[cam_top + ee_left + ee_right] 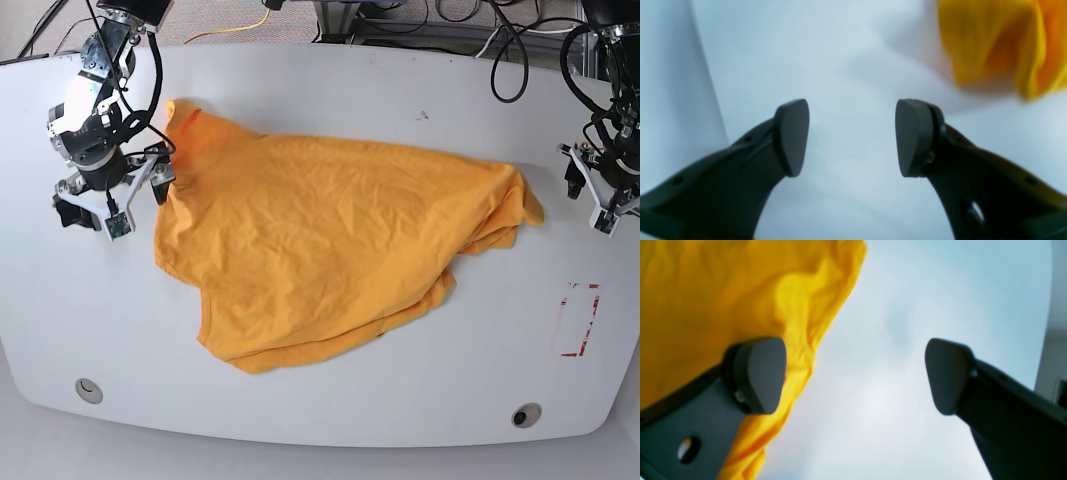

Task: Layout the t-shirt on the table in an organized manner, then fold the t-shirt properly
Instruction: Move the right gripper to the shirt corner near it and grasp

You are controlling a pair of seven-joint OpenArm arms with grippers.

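Note:
The orange-yellow t-shirt (330, 240) lies crumpled and spread across the middle of the white table (400, 90), one corner bunched at its right end. At the shirt's left edge my right gripper (112, 197) stands open. In the right wrist view, the right gripper (853, 376) has one finger over the shirt's edge (723, 290) and the other over bare table (907, 306), with nothing between them. My left gripper (600, 195) hovers open a little right of the shirt. The left wrist view shows the left gripper (852, 136) empty above the table (853, 50), the cloth (990, 40) at the upper right.
A red-tape rectangle outline (580, 320) marks the table's right side. Two round grommets (88, 390) (526, 414) sit near the front edge. Cables (510, 50) hang along the back edge.

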